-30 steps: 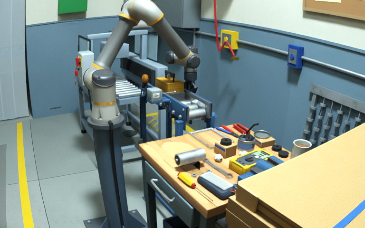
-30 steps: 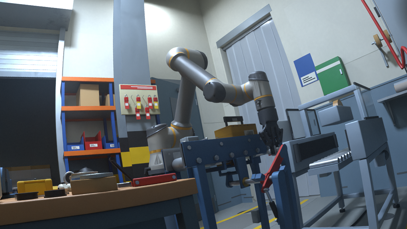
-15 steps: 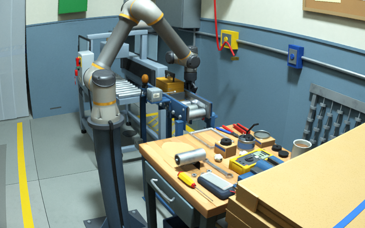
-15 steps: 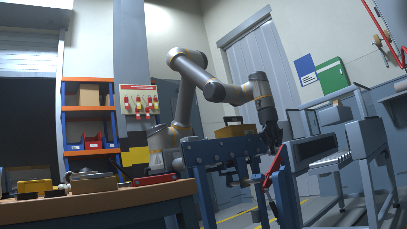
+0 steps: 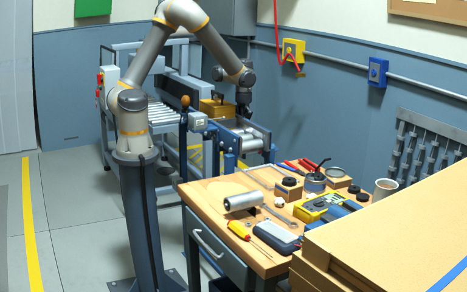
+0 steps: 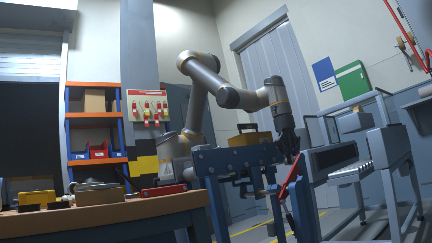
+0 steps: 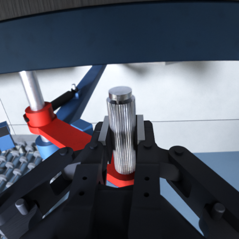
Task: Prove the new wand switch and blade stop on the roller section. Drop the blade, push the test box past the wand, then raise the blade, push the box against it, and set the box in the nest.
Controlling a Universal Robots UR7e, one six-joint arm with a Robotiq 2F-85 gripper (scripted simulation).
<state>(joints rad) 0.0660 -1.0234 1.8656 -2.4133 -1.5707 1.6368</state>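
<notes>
The knurled steel knob (image 7: 121,131) at the upper end of the red blade lever (image 6: 290,176) sits clamped in my closed gripper (image 7: 121,130), on the far side of the blue roller section (image 5: 241,136). The lever (image 7: 58,131) slants down to a silver cross shaft (image 6: 252,193) under the frame. The yellow test box (image 5: 217,106) with its black handle rests on the rollers just upstream of my gripper (image 5: 246,112). The wand switch (image 5: 197,121) with its thin wire sits on the near rail, beside an orange-knobbed post (image 5: 185,100). The blade and the nest are hidden.
Behind the roller section stands a grey conveyor (image 5: 162,113) with a tunnel hood (image 6: 332,151). In front, a wooden bench (image 5: 261,210) carries a spare roller (image 5: 242,200), a meter (image 5: 318,205), tools and small parts. Stacked boards (image 5: 389,234) fill the lower right.
</notes>
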